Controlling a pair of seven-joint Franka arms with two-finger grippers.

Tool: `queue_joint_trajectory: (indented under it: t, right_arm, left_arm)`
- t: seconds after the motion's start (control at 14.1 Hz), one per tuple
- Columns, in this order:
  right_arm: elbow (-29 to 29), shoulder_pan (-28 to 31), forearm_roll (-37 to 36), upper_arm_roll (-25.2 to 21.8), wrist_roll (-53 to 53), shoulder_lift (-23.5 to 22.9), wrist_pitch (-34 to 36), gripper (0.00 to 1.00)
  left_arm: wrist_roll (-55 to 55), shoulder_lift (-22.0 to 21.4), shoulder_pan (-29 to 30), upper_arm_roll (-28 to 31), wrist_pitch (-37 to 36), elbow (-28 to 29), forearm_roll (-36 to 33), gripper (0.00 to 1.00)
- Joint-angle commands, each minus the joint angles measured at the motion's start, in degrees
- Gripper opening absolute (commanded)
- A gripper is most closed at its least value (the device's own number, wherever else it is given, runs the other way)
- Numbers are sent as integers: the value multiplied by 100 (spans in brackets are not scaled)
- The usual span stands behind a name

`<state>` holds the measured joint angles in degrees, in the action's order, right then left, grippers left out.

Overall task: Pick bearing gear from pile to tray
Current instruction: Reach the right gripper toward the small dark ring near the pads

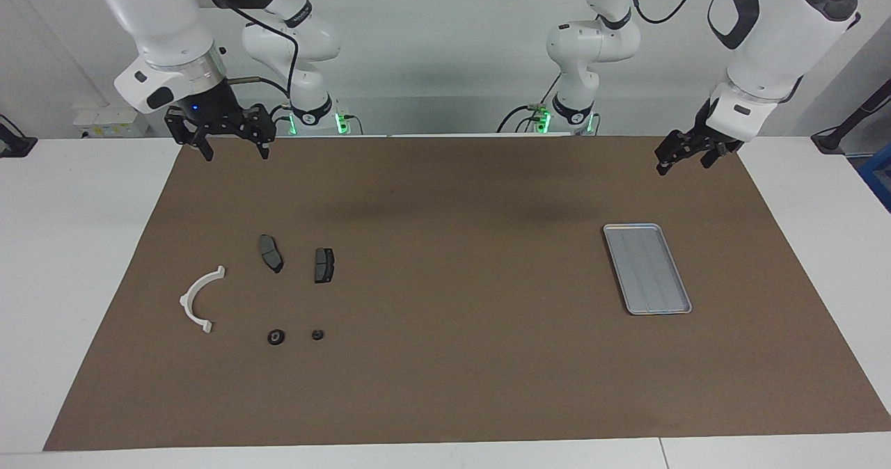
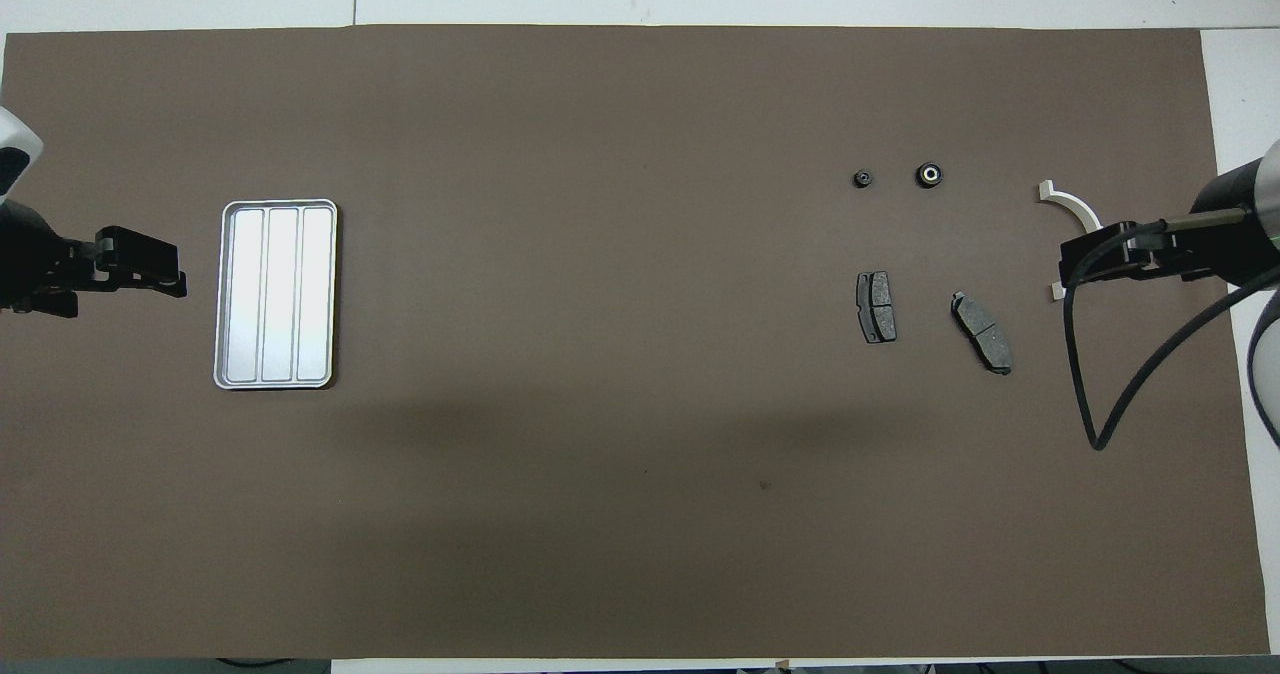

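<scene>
The pile lies toward the right arm's end of the table. It holds a white half-ring (image 1: 200,298) (image 2: 1078,210), two dark grey brake-pad plates (image 1: 271,252) (image 1: 324,264) (image 2: 982,331) (image 2: 876,306) and two small black round pieces (image 1: 276,336) (image 1: 317,334) (image 2: 929,175) (image 2: 863,179) farther from the robots than the plates. The silver ribbed tray (image 1: 647,268) (image 2: 277,294) lies empty toward the left arm's end. My right gripper (image 1: 235,152) (image 2: 1066,264) is open and empty, raised near the half-ring. My left gripper (image 1: 682,166) (image 2: 180,272) is open and empty, raised beside the tray.
A brown mat (image 1: 452,371) (image 2: 620,474) covers most of the white table. In the overhead view the right gripper and its black cable (image 2: 1130,394) hide part of the half-ring.
</scene>
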<state>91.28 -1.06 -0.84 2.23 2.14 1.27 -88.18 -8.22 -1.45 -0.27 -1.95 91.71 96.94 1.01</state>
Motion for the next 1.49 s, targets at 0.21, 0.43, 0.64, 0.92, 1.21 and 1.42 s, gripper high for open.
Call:
queue_joint_trajectory:
  t: [0.21, 0.43, 0.64, 0.92, 1.21, 1.42]
  right_arm:
    - [74, 97, 23, 40, -135, 75, -85, 100]
    - [66, 71, 14, 40, -161, 75, -103, 100]
    - [74, 80, -3, 32, -161, 75, -85, 100]
    - [136, 71, 14, 40, -179, 119, -50, 100]
    - [319, 27, 5, 40, -144, 32, -417, 100]
    - [356, -218, -47, 40, 4, -520, -901, 100]
  left_arm:
    - [4, -22, 36, -42, -75, 0, -66, 100]
    - [-5, -22, 36, -42, -66, 0, -66, 100]
    - [-5, -22, 36, -42, -75, 0, -66, 100]
    - [4, -22, 36, -42, -75, 0, -66, 100]
    - [4, -22, 36, -42, -75, 0, -66, 100]
    - [4, -22, 36, -42, -75, 0, -66, 100]
